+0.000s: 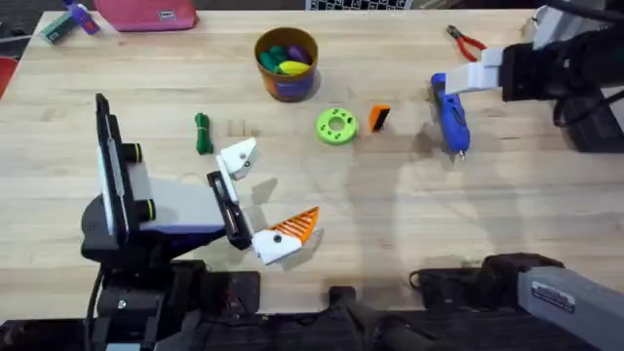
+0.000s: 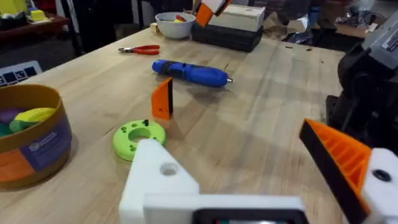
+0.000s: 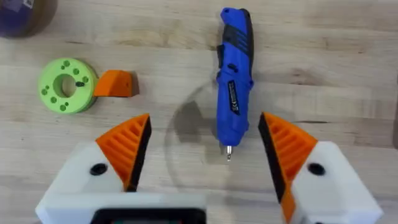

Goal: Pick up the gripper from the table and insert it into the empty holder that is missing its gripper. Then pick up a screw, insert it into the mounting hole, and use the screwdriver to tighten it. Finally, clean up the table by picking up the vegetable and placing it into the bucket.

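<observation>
Where the left arm lay nearest the bases: the left gripper [image 1: 265, 195] was held released, its jaws spread wide, with nothing clasped.
Left fingers: one was fitted with an orange ribbed tip [image 1: 297, 229]; the other was the holder [image 1: 239, 156], a bare white mount seen close in the left wrist view [image 2: 158, 177].
Vegetable: the vegetable [image 1: 202, 134] was laid on the table [image 1: 390, 224] just beyond the holder, to its left, apart from it.
Gripper: the gripper [image 1: 378, 118] was stood upright on the wood near mid-table, just right of the green disc [image 1: 336, 126], between disc and screwdriver.
Screwdriver: the screwdriver [image 1: 450, 112] was laid flat to the right, bit end towards the bases.
Right gripper: the right gripper [image 3: 204, 124] was held released above the screwdriver's bit end, an orange pad [image 3: 130, 140] to either side, neither touching it.
Bucket: the bucket [image 1: 287, 63] was stood farther back, left of centre; yellow, green and purple toy pieces were piled in it.
Pliers: the red-handled pliers [image 1: 466, 41] were laid at the far right.
Bowl: a white bowl [image 2: 174, 25] was seen beyond the pliers in the left wrist view; something red and yellow lay in it, too small to be identified.
Cut off: the bucket was clipped to a sliver in the right wrist view [image 3: 25, 15].
</observation>
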